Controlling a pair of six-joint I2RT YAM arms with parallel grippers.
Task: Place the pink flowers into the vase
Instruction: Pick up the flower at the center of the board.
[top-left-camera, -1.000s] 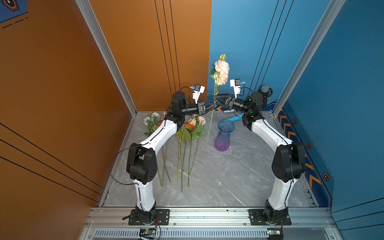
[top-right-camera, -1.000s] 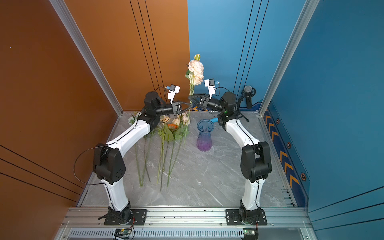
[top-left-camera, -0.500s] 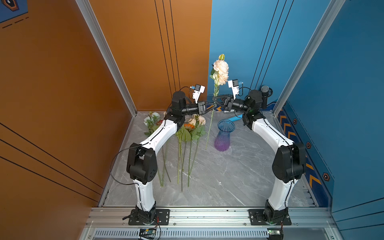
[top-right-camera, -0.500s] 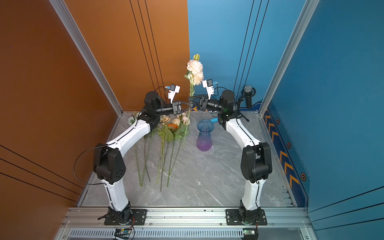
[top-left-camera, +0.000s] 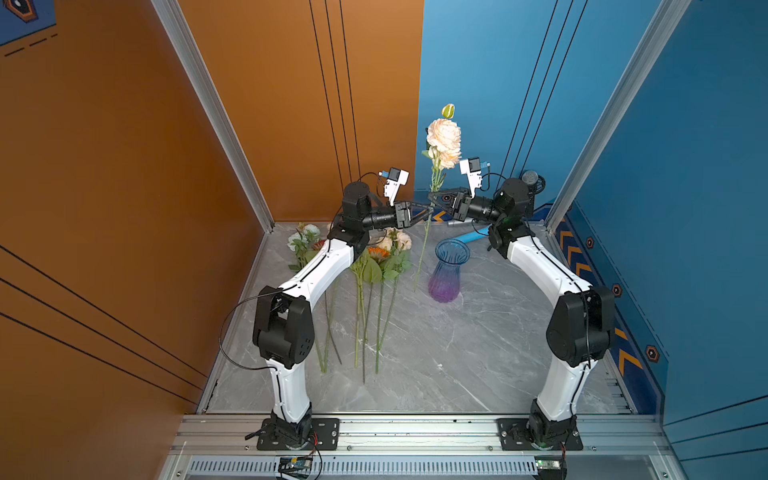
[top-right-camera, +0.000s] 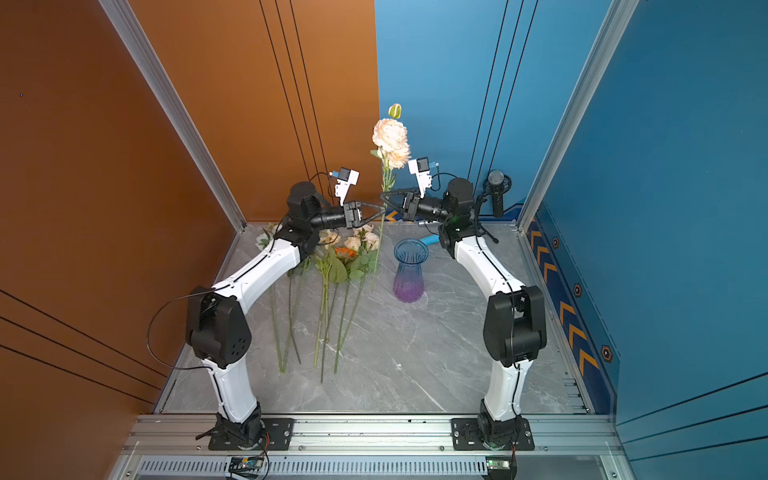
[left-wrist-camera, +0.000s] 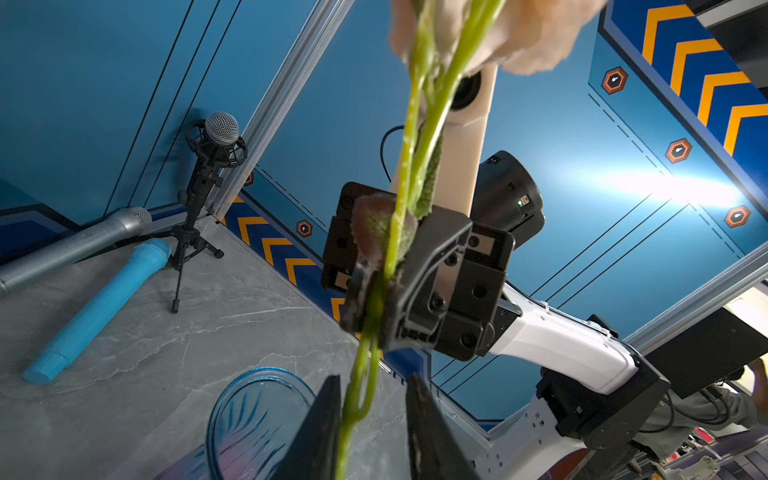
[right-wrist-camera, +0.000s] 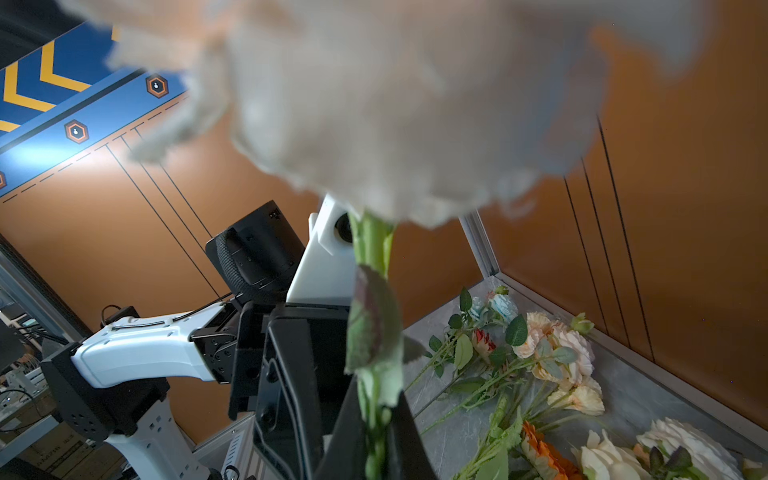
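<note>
On the surface (top-left-camera: 457, 353) stands the vase (top-left-camera: 446, 270), the upright pink flower stem (top-left-camera: 424, 241) hanging near it, clamped only by the right pincer (left-wrist-camera: 384, 286) while the left pincer (left-wrist-camera: 372, 378) gapes apart, so the top-heavy stem may pivot and miss.

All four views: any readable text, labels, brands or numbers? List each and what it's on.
No readable words or numbers in any view.
Signs only: orange chevrons and hexagon badges on the blue wall band, no lettering.
Circuit boards on the front rail: print too small to read.
Silver microphone and blue microphone: no visible brand.
</note>
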